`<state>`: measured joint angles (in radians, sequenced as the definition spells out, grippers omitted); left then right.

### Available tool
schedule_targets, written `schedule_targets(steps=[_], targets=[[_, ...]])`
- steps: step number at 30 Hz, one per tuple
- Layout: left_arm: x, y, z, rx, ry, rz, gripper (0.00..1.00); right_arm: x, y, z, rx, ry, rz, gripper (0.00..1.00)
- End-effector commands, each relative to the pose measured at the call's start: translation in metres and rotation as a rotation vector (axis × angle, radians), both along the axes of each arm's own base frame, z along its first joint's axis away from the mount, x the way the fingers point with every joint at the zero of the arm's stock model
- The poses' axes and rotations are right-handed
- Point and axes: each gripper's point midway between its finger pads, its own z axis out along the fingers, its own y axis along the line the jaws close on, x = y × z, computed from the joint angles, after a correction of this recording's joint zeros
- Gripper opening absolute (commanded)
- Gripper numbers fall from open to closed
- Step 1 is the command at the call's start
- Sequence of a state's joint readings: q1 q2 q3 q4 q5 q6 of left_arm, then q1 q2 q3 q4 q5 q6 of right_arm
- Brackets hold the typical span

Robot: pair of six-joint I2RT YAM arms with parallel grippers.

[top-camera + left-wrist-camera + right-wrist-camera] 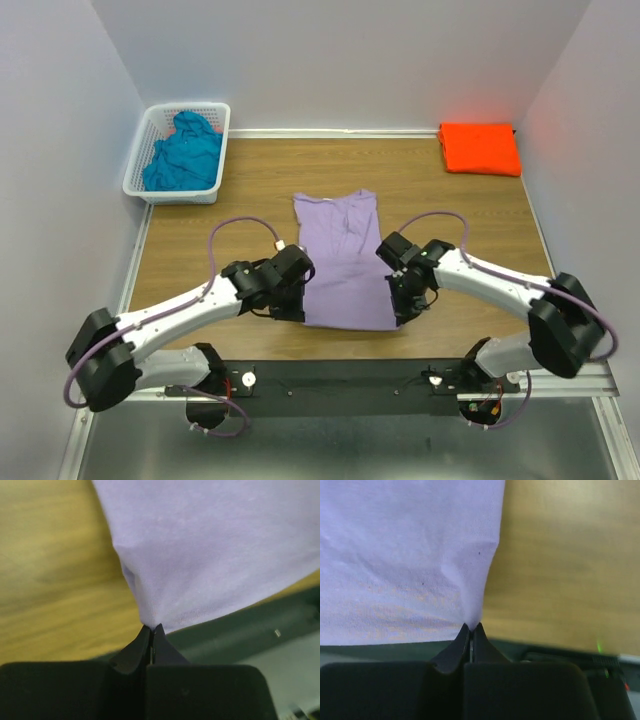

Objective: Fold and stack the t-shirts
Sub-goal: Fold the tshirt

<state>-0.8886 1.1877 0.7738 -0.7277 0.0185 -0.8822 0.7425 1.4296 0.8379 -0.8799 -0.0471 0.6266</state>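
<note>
The lavender-purple t-shirt (pixel 345 262) lies lengthwise on the table's middle, sleeves folded in, its hem toward the arms. My left gripper (pixel 297 310) is shut on the hem's near-left corner; in the left wrist view the cloth (pixel 210 555) rises in a peak from the pinched tips (pixel 152 628). My right gripper (pixel 400 316) is shut on the near-right corner, and the fabric (pixel 405 555) bunches into the tips (pixel 472 626). A folded orange t-shirt (pixel 480 147) sits at the far right corner. The teal-blue t-shirt (pixel 184 152) lies crumpled in the basket.
The white lattice basket (pixel 140 160) stands at the far left corner against the wall. Walls close in the table on three sides. The black rail (pixel 350 375) carrying the arm bases runs along the near edge, just in front of the purple shirt's hem.
</note>
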Motion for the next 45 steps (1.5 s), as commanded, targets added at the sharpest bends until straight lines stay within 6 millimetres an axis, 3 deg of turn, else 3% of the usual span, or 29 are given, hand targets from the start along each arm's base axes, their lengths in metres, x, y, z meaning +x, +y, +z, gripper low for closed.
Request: schedule_targets(steps=[1,5,13,23,45], targets=[[-0.055,0.009,0.016,-0.045,0.170,-0.035,0.00,-0.048,-0.041,0.037,-0.102,0.142,0.050,0.01],[-0.052,0.003,0.038,-0.123,0.134,-0.022,0.00,-0.037,-0.034,0.060,-0.086,0.105,0.041,0.00],[-0.004,0.007,0.063,-0.169,0.019,0.044,0.00,0.013,-0.003,0.095,-0.038,-0.031,0.074,0.01],[0.044,0.007,0.093,-0.198,-0.118,0.055,0.00,0.064,0.002,0.127,-0.021,-0.162,0.059,0.01],[0.150,0.017,0.115,-0.155,-0.306,0.084,0.00,0.153,0.017,0.142,0.061,-0.259,0.017,0.01]])
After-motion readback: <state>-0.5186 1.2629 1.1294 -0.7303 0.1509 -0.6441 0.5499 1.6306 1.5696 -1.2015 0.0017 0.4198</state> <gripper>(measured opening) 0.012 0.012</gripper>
